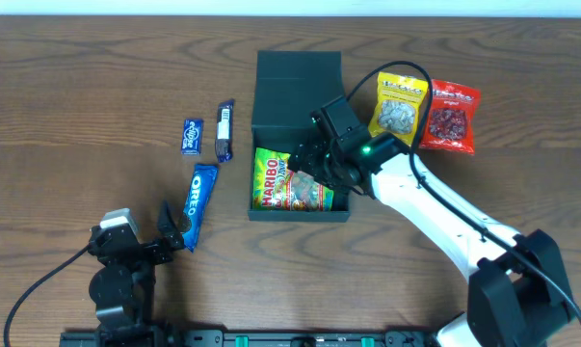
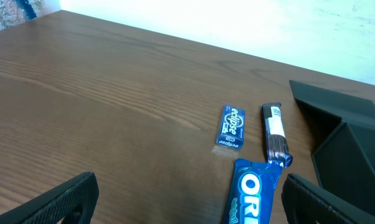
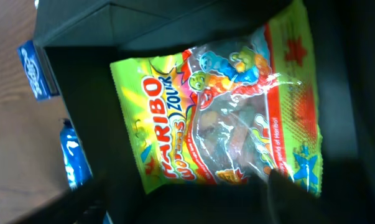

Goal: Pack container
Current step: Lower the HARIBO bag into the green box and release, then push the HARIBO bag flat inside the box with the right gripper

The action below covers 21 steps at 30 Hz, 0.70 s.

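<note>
The container (image 1: 295, 87) is a dark teal-green matte cardboard box, upright near the middle of the table (image 1: 78, 77), its hinged flap lid open and folded back toward the far side. Through my right wrist camera I see a Haribo bag (image 3: 212, 124) lying flat inside.

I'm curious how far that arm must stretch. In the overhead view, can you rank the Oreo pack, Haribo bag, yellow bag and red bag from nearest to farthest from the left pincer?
From the left pincer:
1. Oreo pack, right beside it.
2. Haribo bag, inside the box.
3. Yellow bag, just beyond the box.
4. Red bag, next to the yellow one, farthest out.
</note>
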Each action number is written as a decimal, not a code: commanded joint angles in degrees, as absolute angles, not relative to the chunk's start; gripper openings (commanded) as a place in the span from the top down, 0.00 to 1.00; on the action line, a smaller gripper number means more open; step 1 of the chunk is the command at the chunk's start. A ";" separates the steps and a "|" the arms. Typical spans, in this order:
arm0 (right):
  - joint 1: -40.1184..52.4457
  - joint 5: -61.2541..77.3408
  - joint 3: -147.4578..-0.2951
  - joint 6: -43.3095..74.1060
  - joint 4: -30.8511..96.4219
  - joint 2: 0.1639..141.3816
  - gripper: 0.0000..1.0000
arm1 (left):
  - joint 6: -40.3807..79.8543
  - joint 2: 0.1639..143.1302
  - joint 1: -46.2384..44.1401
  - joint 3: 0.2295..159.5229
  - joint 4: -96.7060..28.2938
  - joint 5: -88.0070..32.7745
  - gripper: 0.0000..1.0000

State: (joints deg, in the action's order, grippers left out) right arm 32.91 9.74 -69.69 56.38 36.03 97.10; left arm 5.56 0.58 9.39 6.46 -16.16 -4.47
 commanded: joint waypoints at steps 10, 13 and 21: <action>31.86 10.96 -79.57 33.34 39.13 96.86 0.17 | 4.71 0.25 9.74 5.08 -16.64 -4.05 0.05; 31.97 10.44 -80.55 27.81 39.20 96.86 0.24 | 4.71 0.25 9.74 5.08 -16.64 -4.05 0.05; 34.48 0.47 -80.51 20.47 33.30 102.74 0.99 | 4.71 0.25 9.74 5.08 -16.64 -4.05 0.05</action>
